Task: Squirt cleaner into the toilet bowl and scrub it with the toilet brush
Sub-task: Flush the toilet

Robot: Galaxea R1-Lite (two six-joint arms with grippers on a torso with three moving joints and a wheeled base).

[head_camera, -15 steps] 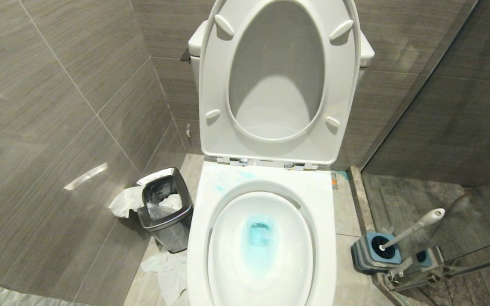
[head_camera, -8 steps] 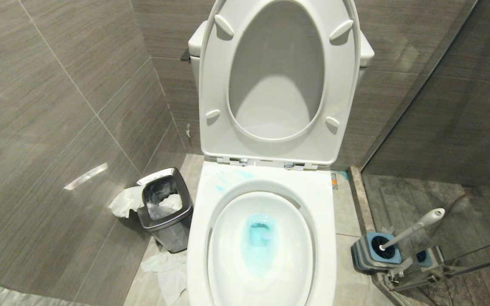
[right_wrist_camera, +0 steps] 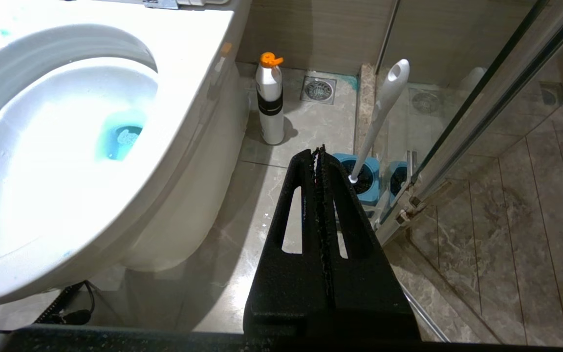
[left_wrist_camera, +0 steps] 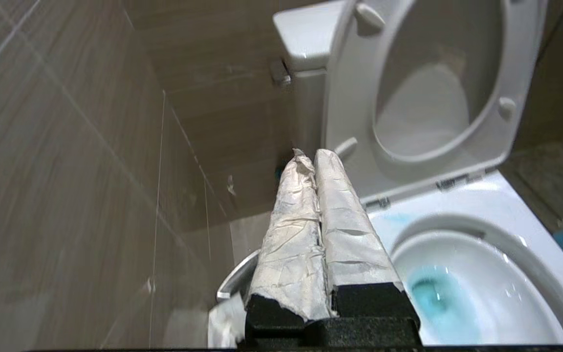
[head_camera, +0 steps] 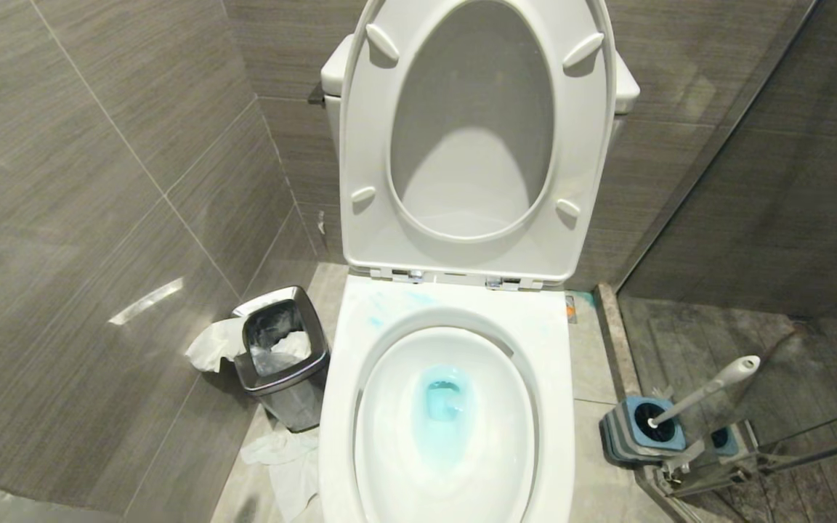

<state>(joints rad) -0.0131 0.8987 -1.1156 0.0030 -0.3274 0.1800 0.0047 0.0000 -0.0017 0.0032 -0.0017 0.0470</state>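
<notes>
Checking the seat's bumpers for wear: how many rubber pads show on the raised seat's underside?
4: upper left, upper right, lower left, lower right of the seat. None appears hidden.

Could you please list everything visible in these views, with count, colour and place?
toilet bowl: one, white, centre, seat and lid raised.
cleaner: turquoise-blue tint in the bowl's water, pale smears on the rear rim.
toilet brush: one, white handle, standing tilted in its holder, right of the bowl.
brush holder: one, blue-grey, on the floor by the glass door.
steel bin: one, left of the bowl, white paper inside.
tissue paper: white, on the floor by the bin.
spray bottle: one, white, orange cap, on the floor beside the bowl.
floor drain: one, metal, behind the bottle.
left claw: shut, fingers wrapped in white, left of the bowl.
right claw: shut, black, near the holder.
</notes>
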